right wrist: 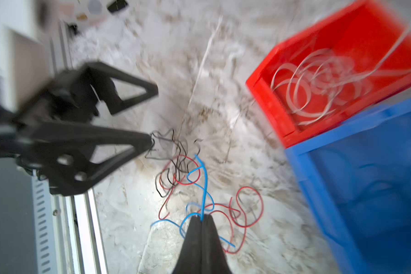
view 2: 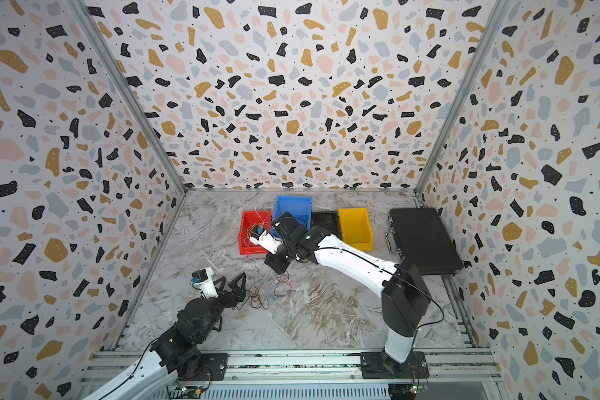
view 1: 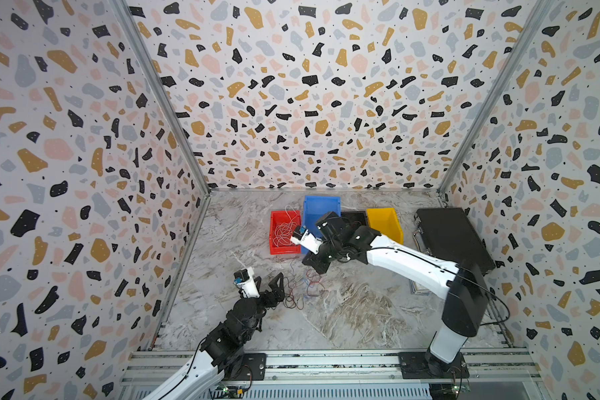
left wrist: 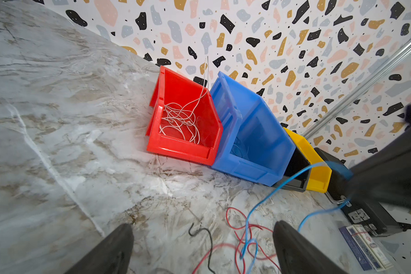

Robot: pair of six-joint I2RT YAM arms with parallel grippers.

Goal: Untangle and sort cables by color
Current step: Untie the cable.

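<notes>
Right wrist view: right pincer (right wrist: 201, 217) clamped shut on one blue cable (right wrist: 206, 182)
Left pincer (right wrist: 154, 116) open, low beside the tangle (right wrist: 176, 170); four bins (view 1: 321, 204) line the far counter (view 1: 343, 311)

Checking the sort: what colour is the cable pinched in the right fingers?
Blue cable, clearest in the right wrist view.

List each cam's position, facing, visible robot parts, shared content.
Top views: overhead, looking down at the table; both arms, left tool, right tool show.
Left wrist: on left arm, facing red bin and blue bin; its open tool's fingers show.
Right wrist: on right arm, facing loose cables; its tool shut on a blue cable; left tool shows.
Shared: red bin in all views.
</notes>
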